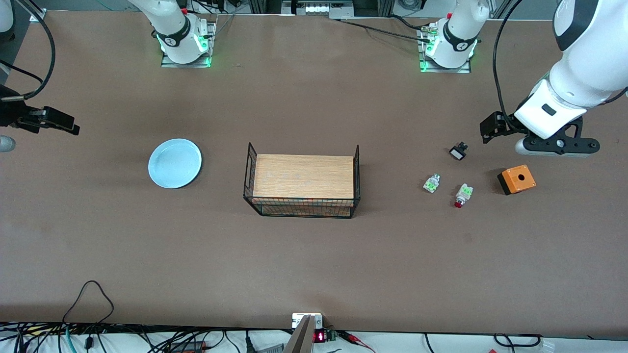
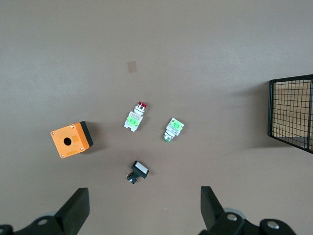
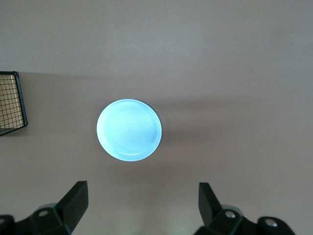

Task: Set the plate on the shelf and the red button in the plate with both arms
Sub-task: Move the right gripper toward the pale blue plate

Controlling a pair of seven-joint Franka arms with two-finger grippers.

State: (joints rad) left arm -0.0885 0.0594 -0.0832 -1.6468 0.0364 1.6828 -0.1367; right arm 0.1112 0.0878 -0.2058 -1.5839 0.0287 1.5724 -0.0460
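Fingers (image 2: 78, 208) of our left gripper (image 2: 142, 210) are standing wide apart with nothing between them, and only their tips are showing at the edge of the left wrist view. In the front view the left gripper (image 1: 495, 128) is hanging over the worktop (image 1: 314, 255) at the left arm's end, above bare surface near the orange box (image 1: 516, 179); its fingers are hard to make out there under the white arm.

Fingers (image 3: 76, 203) of our right gripper (image 3: 139, 208) are also spread wide and holding nothing. That gripper (image 1: 61, 122) is hovering at the right arm's end, and the arm is being cut off by the frame edge.

We are seeing the plate (image 1: 175, 163) lying flat on the worktop between the right gripper and the wire basket (image 1: 301, 181), well apart from both. In the right wrist view the plate (image 3: 129, 129) is sitting whole, with only a corner of the basket (image 3: 11, 103) showing.

We are seeing the red button (image 1: 462, 195) lying on its side toward the left arm's end, its red cap pointing toward the front camera. Just beside it is lying a similar green switch (image 1: 431, 183), and a black switch (image 1: 458, 151) is lying farther from the camera. In the left wrist view the red button (image 2: 134, 116) is resting between the box (image 2: 71, 139) and the green switch (image 2: 173, 129). The basket is holding a wooden board (image 1: 303, 175), its lower edge blurred by the mesh.
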